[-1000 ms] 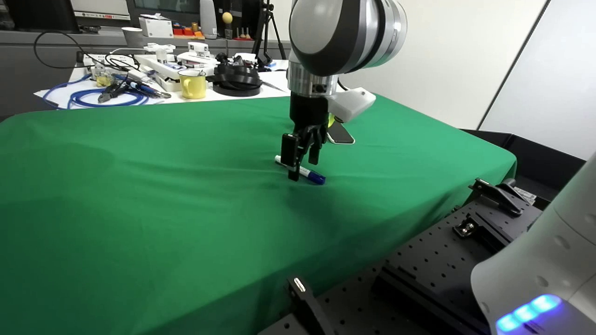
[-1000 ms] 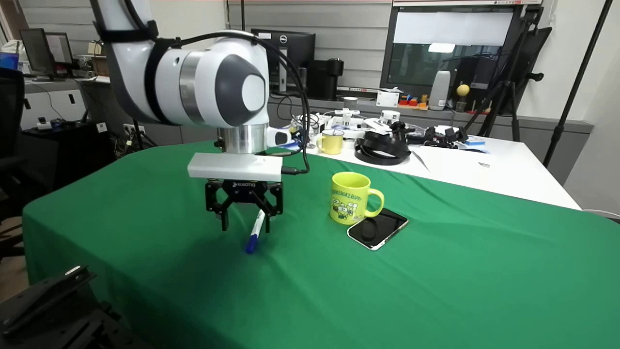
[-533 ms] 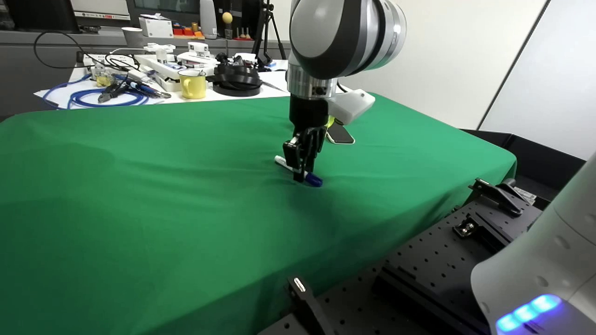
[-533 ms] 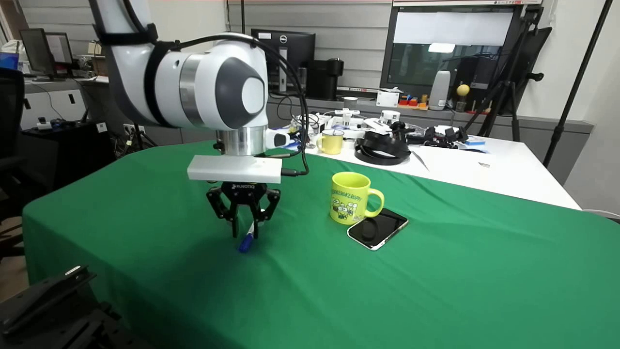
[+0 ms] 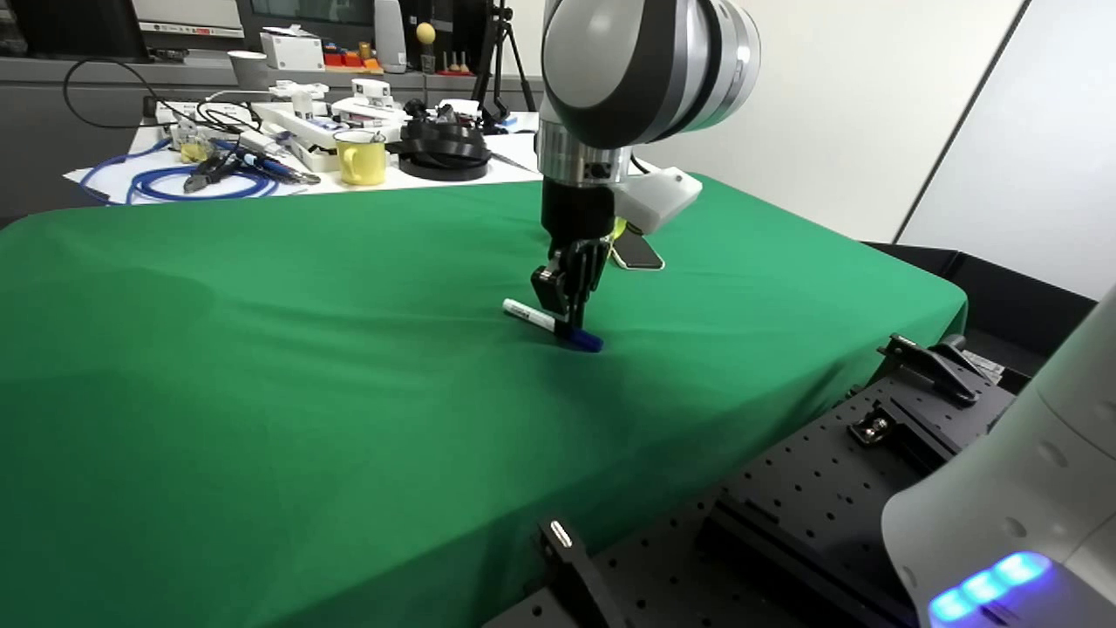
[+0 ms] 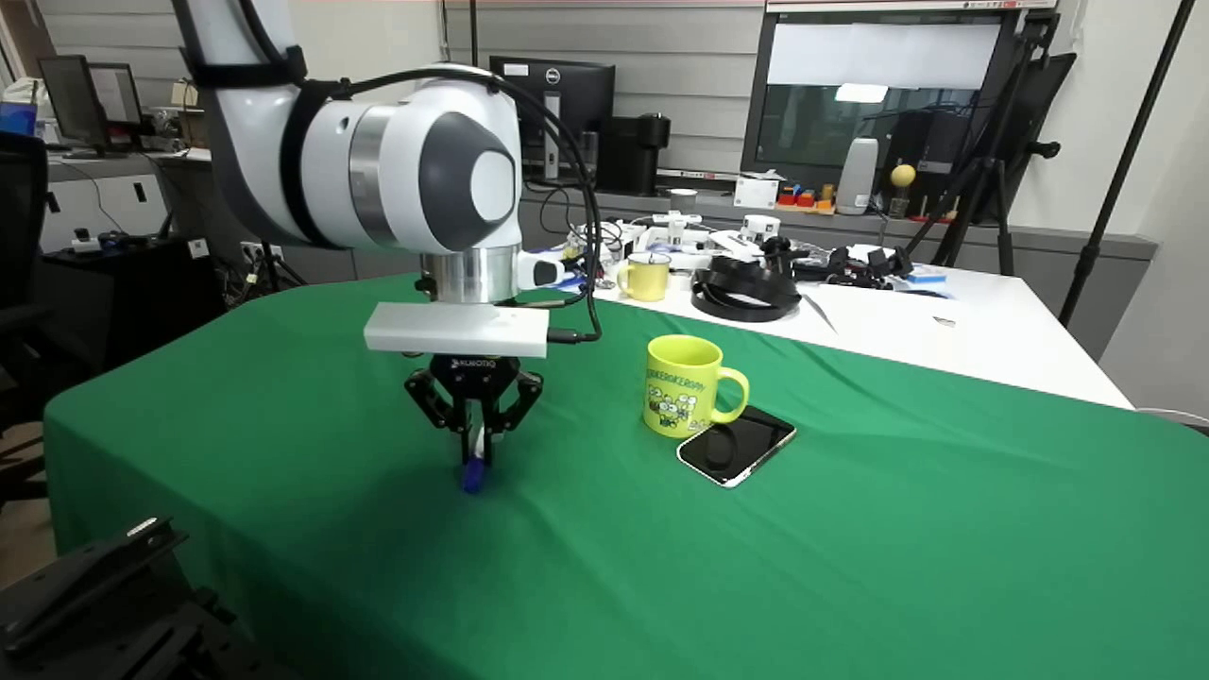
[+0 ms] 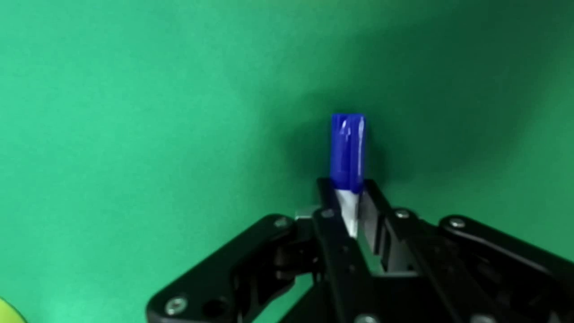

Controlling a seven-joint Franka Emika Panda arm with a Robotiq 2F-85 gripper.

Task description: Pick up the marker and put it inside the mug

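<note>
The marker (image 7: 347,150), white with a dark blue cap, lies on the green cloth. My gripper (image 7: 346,184) is shut on it close to where cap and white body meet, with the fingers along both sides. In an exterior view the white end of the marker (image 5: 527,315) sticks out to the left of the gripper (image 5: 568,328). The yellow-green mug (image 6: 675,382) stands upright, to the right of the gripper (image 6: 477,457) in an exterior view. Only a sliver of the mug (image 5: 620,228) shows behind the arm, and its edge (image 7: 9,314) enters the wrist view's lower left corner.
A phone (image 6: 741,446) lies flat against the mug's base, below its handle. On the white table behind stand a paler yellow cup (image 6: 645,277), a black coiled strap (image 6: 746,288), cables and tools. The green cloth (image 6: 850,548) covers the near table.
My gripper came down slightly, and its fingers went from wide apart to shut on the marker. The marker turned a little and shifted between the fingers. Mug and phone stayed put.
</note>
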